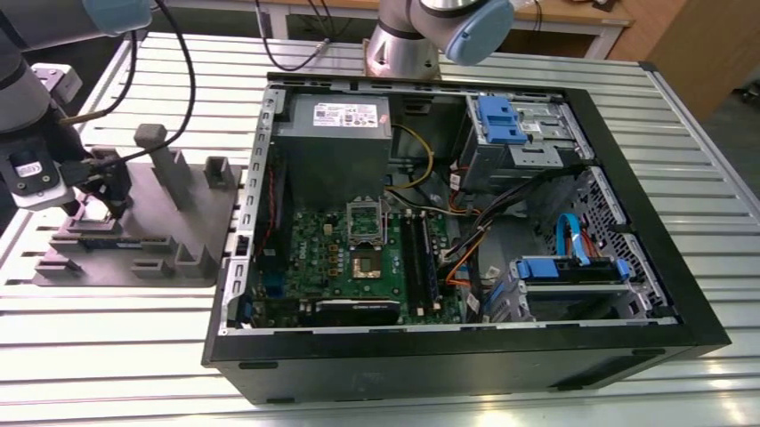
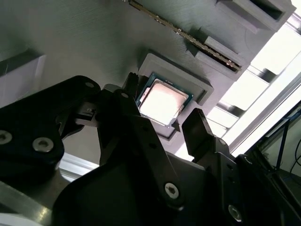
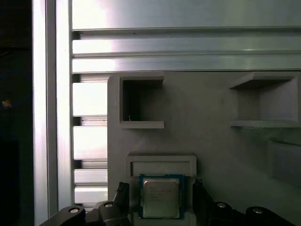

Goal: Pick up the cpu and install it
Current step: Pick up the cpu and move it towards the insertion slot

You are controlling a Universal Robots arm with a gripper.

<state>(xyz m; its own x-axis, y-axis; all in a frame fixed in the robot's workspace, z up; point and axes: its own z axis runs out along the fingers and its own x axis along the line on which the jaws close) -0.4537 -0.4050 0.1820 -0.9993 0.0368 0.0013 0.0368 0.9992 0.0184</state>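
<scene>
Hand [image 1: 101, 212] hangs low over the grey tray [image 1: 178, 222], at the tray's end farthest from the PC case [image 1: 665, 325]. It is spread wide w/ nothing pinched.

In the first wrist view the cpu [image 3: 161, 197] lies flat in a raised square pocket [image 3: 162, 162] of the tray, silvery top up. One black finger [image 3: 121, 195] stands on each side of it. A thin gap shows btwn each finger and the chip edge, so no contact. The hand [image 3: 161, 197] is centred on the chip.

The second wrist view gives the same: cpu [image 2: 163, 102] is seated in its pocket and the hand [image 2: 162, 108] straddles it. The nearer fingertip [image 2: 197, 129] sits just beside the pocket rim. A long thin board [image 2: 188, 37] lies edge-up in a slot of the tray, just past the cpu pocket.

Other parts of the tray are open box-shaped holders [image 3: 141, 101] and upright posts [image 1: 155, 147].

Tray rests on the slatted metal desk [image 1: 119, 356]. The PC case is just beside the tray, on the exterior view's right of it, w/ its side panel off. Inside the case, well apart from the tray, sits the green motherboard [image 1: 315, 258]. Its cpu socket [image 1: 366, 263] is bare and the socket's metal cover [image 1: 365, 222] is flipped up.

The arm [image 1: 30, 98] comes down to the tray from the exterior view's upper left.
</scene>
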